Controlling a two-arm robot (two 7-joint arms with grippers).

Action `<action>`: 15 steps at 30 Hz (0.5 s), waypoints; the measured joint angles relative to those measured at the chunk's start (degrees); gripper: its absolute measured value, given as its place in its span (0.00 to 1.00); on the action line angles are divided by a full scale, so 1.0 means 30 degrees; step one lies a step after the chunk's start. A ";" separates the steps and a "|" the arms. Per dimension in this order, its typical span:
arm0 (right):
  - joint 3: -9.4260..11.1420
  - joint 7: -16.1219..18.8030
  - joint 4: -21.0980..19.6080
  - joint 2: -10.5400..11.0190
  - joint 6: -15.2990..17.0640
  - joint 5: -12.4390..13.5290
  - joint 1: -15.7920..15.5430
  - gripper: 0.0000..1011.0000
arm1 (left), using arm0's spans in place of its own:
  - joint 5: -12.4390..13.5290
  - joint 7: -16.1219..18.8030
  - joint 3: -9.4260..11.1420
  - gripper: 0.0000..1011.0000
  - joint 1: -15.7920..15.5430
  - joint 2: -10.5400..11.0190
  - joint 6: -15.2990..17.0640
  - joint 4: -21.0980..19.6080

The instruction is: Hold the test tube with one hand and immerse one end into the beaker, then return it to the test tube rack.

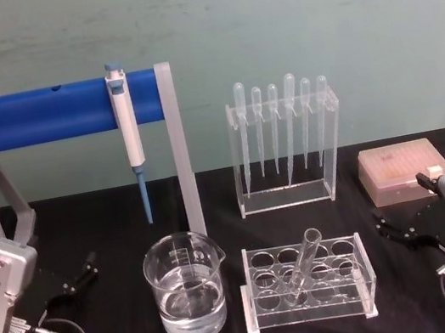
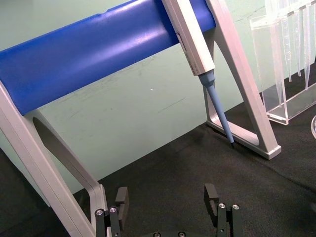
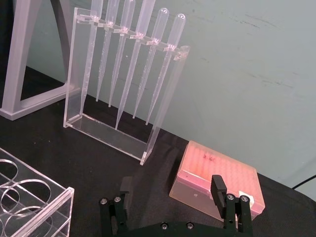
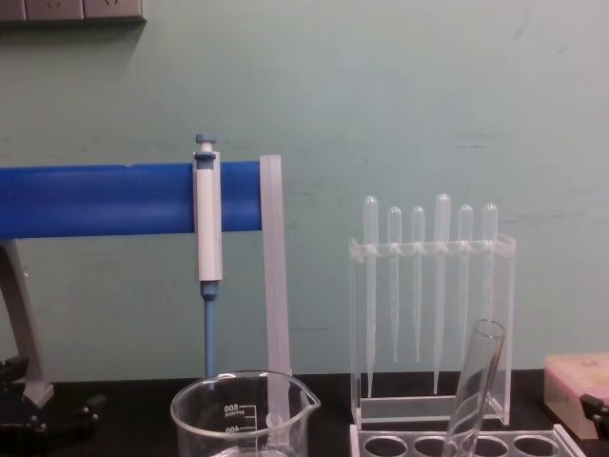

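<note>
**Q:** What was the largest hazard on the table?
**A:** The blue-barred stand [image 1: 41, 116]. Its right upright stood just behind the beaker [image 1: 186, 289], and the pipettor [image 1: 125, 115] hung beside that upright. An arm swung high over the beaker would likely have struck one or the other.

**Q:** And the beaker itself?
**A:** It held water and sat just left of the test tube rack [image 1: 317, 309]. A tube carried across too low could have clipped its rim or spout.

**Q:** State of the grippers?
**A:** Left gripper [image 2: 167, 197]: jaws apart, empty, low at the table's left side. Right gripper [image 3: 172, 186]: jaws apart, empty, at the right side near the pink box [image 3: 197, 168].

**Q:** Location of the test tube?
**A:** The test tube [image 1: 305, 266] stood in a hole toward the rack's middle, open rim uppermost, leaning right. A straight-down grasp would probably have met it off-axis. The smooth glass might then have slipped, or levered the light rack.
</note>
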 joint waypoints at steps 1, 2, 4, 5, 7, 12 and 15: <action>0.0000 0.0000 0.0000 0.0000 0.0000 0.0000 -0.0001 0.99 | 0.0000 0.0000 0.0000 0.99 0.0000 0.0000 0.0000 0.0000; 0.0000 0.0000 0.0001 0.0000 0.0000 0.0000 0.0001 0.99 | 0.0000 0.0000 0.0000 0.99 0.0000 0.0000 0.0000 0.0001; 0.0000 0.0000 0.0001 0.0001 0.0000 -0.0001 0.0000 0.99 | 0.0001 0.0000 0.0000 0.99 0.0000 0.0000 0.0001 0.0001; 0.0000 0.0000 0.0000 0.0000 0.0000 0.0000 0.0000 0.99 | 0.0001 0.0000 -0.0001 0.99 0.0000 0.0000 0.0000 0.0000; 0.0000 0.0000 0.0001 0.0000 0.0000 0.0000 0.0000 0.99 | 0.0000 0.0000 0.0000 0.99 0.0000 0.0000 0.0001 0.0000; 0.0000 0.0000 0.0001 0.0000 -0.0001 -0.0001 0.0000 0.99 | 0.0000 0.0000 0.0000 0.99 0.0000 0.0000 0.0000 0.0001; 0.0001 0.0000 0.0000 0.0000 0.0000 0.0000 0.0000 0.99 | 0.0001 0.0000 0.0000 0.99 0.0000 0.0000 0.0000 0.0001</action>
